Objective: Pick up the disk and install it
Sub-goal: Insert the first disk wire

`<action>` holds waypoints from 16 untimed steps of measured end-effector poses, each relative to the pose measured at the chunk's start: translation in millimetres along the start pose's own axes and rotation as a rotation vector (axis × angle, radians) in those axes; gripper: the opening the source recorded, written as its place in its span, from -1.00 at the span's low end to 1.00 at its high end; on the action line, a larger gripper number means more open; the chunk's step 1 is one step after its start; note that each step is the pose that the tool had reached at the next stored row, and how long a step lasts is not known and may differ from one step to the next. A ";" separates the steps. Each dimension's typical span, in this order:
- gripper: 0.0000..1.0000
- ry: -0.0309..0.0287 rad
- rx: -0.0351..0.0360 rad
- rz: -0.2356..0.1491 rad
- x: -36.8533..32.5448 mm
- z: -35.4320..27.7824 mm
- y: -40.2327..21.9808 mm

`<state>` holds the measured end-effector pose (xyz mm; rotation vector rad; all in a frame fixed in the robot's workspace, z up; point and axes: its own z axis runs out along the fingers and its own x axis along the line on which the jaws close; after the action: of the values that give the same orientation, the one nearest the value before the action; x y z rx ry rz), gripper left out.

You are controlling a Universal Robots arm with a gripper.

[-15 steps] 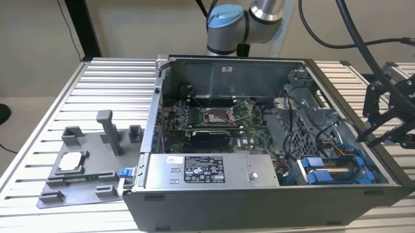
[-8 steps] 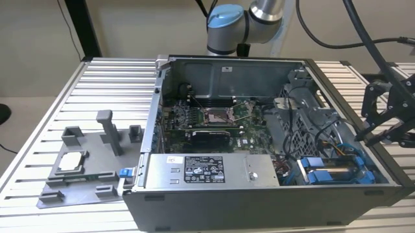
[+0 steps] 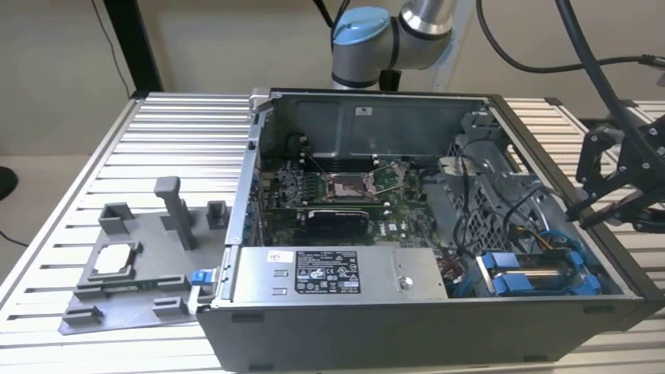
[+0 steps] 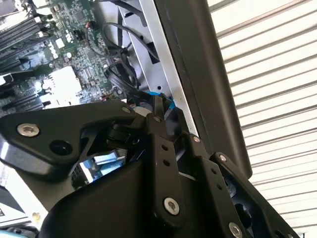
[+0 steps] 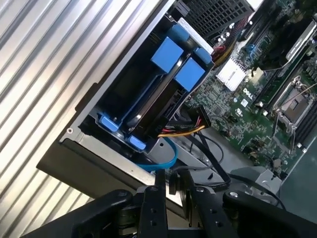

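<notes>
Disk [image 3: 535, 273] sits at 5 o'clock in the case [image 3: 416, 335]; I fear my gripper [image 5: 173, 181], fingers together and empty, snagging the blue cable [image 5: 172, 157].

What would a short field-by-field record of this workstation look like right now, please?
table: slatted metal
computer case: open, motherboard exposed
disk: in its blue bracket, seated in a corner of the case
gripper: over the case wall near that corner, clear of the disk
grey tray: beside the case, on the exterior view's left
</notes>
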<state>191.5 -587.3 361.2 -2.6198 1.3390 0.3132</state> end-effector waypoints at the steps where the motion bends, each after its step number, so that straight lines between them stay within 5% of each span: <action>1: 1.00 -0.0072 0.0029 0.000 -0.1 0.0 0.1; 4: 1.00 -0.0198 0.0051 0.000 -0.3 0.1 0.5; 12: 1.00 -0.0301 -0.0060 0.004 -1.4 0.8 2.2; 16: 1.00 -0.0334 -0.0077 0.004 -7.7 1.9 11.1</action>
<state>177.9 -587.3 360.7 -2.6064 1.3358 0.3618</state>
